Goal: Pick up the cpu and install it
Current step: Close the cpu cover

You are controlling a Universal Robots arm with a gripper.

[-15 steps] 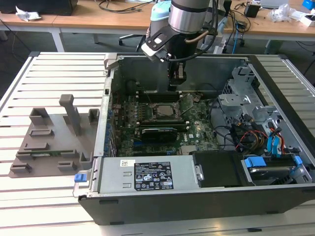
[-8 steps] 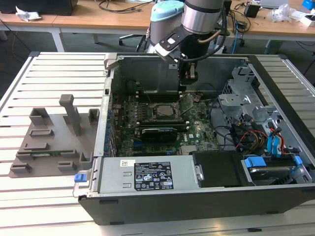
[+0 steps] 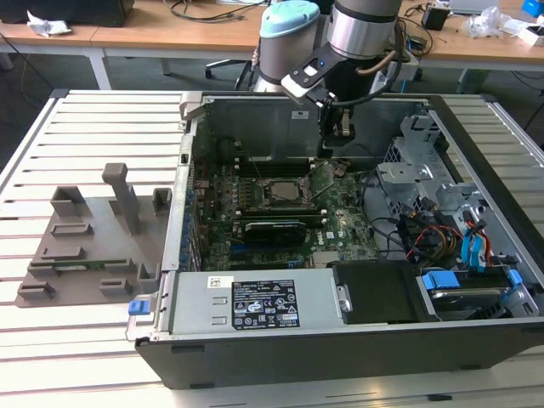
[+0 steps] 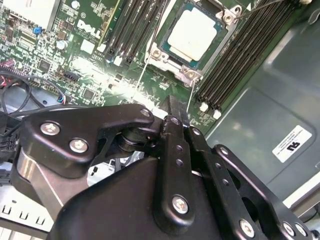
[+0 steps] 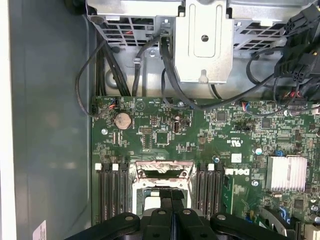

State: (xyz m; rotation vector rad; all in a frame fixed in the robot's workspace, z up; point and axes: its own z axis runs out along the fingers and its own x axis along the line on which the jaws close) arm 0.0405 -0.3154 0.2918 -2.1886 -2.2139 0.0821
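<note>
Tool (image 3: 342,134) over cpu (image 4: 194,35) lying flat in socket (image 4: 222,35).

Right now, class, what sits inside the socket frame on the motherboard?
The cpu, silvery top up, lies inside the socket frame. Whatever is beneath it is covered.

Bright, even light, with glare on the motherboard (image 4: 120,75)

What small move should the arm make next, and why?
Probably lift straight up, clear of the case. The cpu already lies flat in its socket, and the gripper hangs above the motherboard beside that socket, so nothing seems left to place.
</note>
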